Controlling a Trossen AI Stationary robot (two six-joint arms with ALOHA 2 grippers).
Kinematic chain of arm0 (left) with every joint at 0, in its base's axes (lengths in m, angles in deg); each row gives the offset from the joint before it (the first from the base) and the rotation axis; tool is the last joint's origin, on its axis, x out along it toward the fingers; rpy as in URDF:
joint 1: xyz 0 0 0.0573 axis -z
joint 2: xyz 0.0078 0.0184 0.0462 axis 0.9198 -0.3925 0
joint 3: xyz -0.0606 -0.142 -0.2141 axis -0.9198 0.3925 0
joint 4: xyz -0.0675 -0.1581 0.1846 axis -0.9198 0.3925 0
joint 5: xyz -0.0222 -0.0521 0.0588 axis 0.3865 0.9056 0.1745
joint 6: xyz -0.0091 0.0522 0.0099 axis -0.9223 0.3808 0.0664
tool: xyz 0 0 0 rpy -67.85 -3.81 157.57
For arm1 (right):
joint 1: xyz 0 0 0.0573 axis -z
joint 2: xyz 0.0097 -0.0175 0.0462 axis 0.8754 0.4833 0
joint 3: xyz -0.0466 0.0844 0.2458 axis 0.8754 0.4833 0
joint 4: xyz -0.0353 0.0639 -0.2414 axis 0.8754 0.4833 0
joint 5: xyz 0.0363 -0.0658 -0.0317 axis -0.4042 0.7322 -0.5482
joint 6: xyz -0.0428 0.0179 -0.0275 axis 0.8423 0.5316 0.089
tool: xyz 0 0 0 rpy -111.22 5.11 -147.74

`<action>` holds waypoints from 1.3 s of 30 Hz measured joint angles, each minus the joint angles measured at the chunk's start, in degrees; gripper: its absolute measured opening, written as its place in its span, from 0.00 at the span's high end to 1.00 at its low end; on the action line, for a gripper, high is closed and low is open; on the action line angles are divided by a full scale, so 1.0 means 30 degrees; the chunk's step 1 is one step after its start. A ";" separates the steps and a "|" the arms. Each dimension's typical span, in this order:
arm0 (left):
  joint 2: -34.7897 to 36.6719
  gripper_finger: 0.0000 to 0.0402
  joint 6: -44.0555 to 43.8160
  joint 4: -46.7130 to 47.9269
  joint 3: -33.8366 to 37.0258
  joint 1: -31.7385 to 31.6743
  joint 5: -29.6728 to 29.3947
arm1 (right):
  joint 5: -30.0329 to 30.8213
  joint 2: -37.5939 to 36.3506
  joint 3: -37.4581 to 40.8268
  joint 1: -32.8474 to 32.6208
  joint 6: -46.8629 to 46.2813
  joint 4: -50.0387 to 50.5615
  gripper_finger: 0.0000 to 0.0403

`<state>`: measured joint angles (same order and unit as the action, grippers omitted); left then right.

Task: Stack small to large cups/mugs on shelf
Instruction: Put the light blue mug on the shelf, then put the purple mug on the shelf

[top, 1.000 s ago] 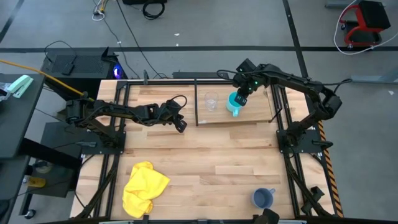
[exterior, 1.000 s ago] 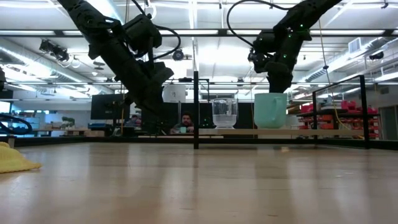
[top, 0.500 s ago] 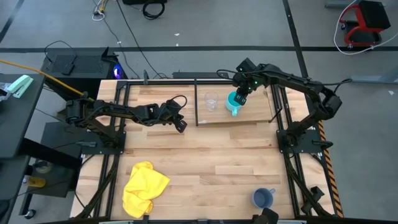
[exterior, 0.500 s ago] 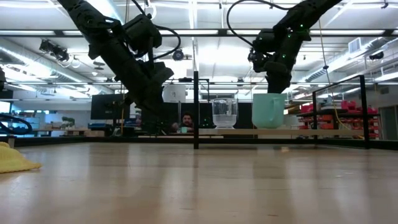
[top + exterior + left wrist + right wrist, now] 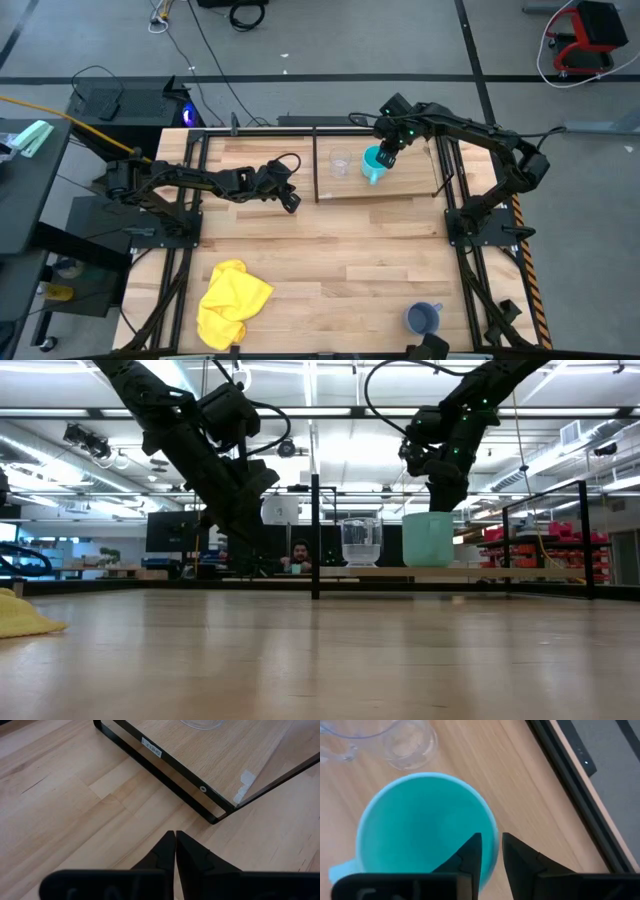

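The bright cyan mug (image 5: 372,164) stands upright on the light-wood shelf board (image 5: 410,180), right of the small clear cup (image 5: 340,163), which rests on its base on the same board. My right gripper (image 5: 385,155) is part open around the rim of the mug; it also shows in the right wrist view (image 5: 490,837). The grey-blue mug (image 5: 423,318) stands on the table near the front right. My left gripper (image 5: 292,202) is shut and empty, over the table left of the shelf's black upright (image 5: 315,165). My right gripper loosely straddles the cyan mug's rim wall (image 5: 492,827), on the side away from its handle (image 5: 340,867). One finger (image 5: 470,852) is inside the mug and one (image 5: 517,855) outside. The fingers come from above, pointing down. The mug (image 5: 428,540) is upright; whether its base touches the shelf I cannot tell.
A yellow cloth (image 5: 232,303) lies at the table's front left. The shelf's black metal frame (image 5: 165,772) lies just ahead of my left gripper (image 5: 175,837). A black rail (image 5: 440,165) borders the shelf's right side. A person shows in the room behind (image 5: 298,555).
My right gripper has moved a little toward the table's left with the cyan mug, which stays upright and now stands nearer the clear cup.
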<state>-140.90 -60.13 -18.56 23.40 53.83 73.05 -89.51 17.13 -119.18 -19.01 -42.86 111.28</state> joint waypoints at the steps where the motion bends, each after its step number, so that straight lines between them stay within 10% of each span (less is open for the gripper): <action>1: 0.0000 0.94 0.0000 0.0000 -0.0007 0.0000 0.0000 | 0.0127 0.0000 0.0000 0.0000 0.0000 -0.0004 0.79; 21: 0.0002 0.93 0.0021 0.0001 -0.0003 0.0005 0.0000 | 0.0376 0.0000 -0.1335 -0.0027 -0.0026 -0.0443 0.78; 39: 0.0007 0.94 0.0036 0.0007 -0.0004 0.0004 -0.0131 | 0.0362 -0.1983 -0.6333 -0.3317 -0.4844 1.2152 0.78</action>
<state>-140.88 -60.02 -18.54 23.39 53.84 72.66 -88.43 11.18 -138.18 -28.96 -57.39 147.73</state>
